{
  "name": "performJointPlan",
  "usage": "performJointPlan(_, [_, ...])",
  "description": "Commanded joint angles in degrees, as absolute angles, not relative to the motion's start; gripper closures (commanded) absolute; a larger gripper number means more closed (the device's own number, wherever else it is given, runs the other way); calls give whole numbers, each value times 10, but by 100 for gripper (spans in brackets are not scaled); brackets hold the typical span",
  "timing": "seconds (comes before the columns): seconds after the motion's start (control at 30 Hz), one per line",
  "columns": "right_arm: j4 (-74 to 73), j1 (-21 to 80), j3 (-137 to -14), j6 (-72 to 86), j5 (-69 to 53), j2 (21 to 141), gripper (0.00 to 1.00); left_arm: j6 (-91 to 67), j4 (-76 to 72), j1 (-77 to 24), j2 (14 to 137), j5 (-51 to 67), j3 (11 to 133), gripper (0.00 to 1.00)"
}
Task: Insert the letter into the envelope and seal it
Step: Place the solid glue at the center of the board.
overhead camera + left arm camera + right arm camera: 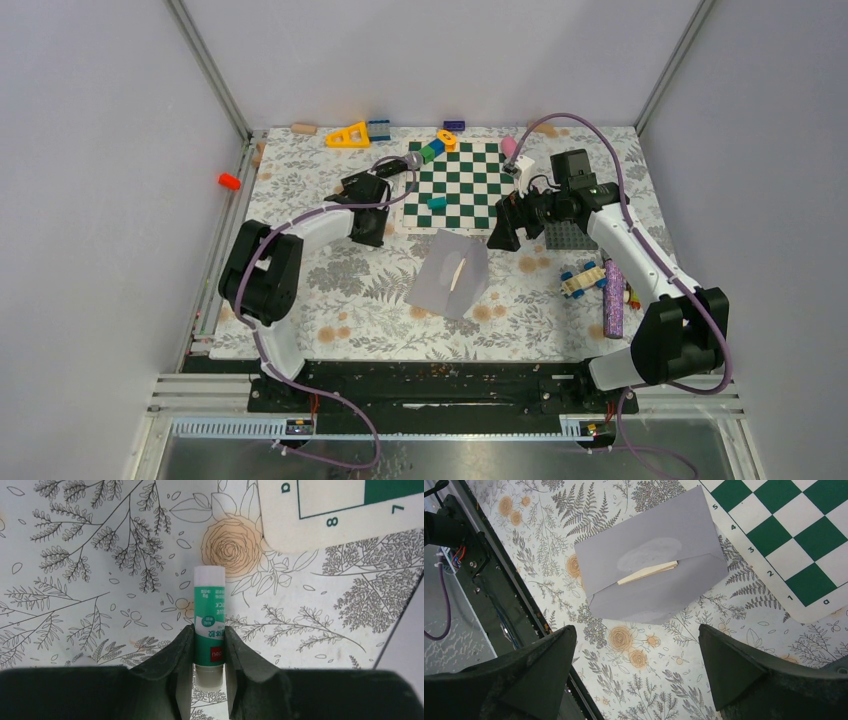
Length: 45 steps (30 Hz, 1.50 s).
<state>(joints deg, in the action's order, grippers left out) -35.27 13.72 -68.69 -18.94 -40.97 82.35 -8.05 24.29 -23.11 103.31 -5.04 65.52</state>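
Note:
The light grey envelope (450,272) (649,540) lies on the flowered table, in front of the chessboard. The cream edge of the letter (647,573) (458,270) shows as a thin strip at its opening. A pale oval smear marks the grey paper just above that strip. My left gripper (209,630) (372,230) is left of the envelope, shut on a green and white glue stick (209,600) held flat just over the table. My right gripper (636,630) (503,230) hovers at the envelope's right edge, jaws wide apart and empty.
A green and white chessboard (460,185) (794,545) lies behind the envelope with small blocks on it. A dark grey studded plate (570,235), a toy car (583,280) and a purple cylinder (613,300) sit at the right. A yellow triangle (348,135) lies at the back.

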Motion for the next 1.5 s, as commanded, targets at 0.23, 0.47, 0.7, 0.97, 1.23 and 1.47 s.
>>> performJointPlan(0.23, [-344,138,-686,-187,-395,809,0,-94,304,-244,1063,-84,680,61])
performJointPlan(0.47, [-392,138,-704,-184,-345,813,0,-94,306,-244,1060,-78,677,46])
performJointPlan(0.7, [-398,131,-651,-142,-338,821,0,-83,294,-247,1026,-75,680,33])
performJointPlan(0.97, [-358,108,-633,-56,-403,903,0,-50,279,-297,978,-47,674,19])
performJointPlan(1.23, [-276,106,-591,42,-437,950,0,-5,256,-359,989,-47,627,19])
performJointPlan(1.47, [-210,106,-562,105,-448,979,0,17,256,-391,1006,-73,627,26])
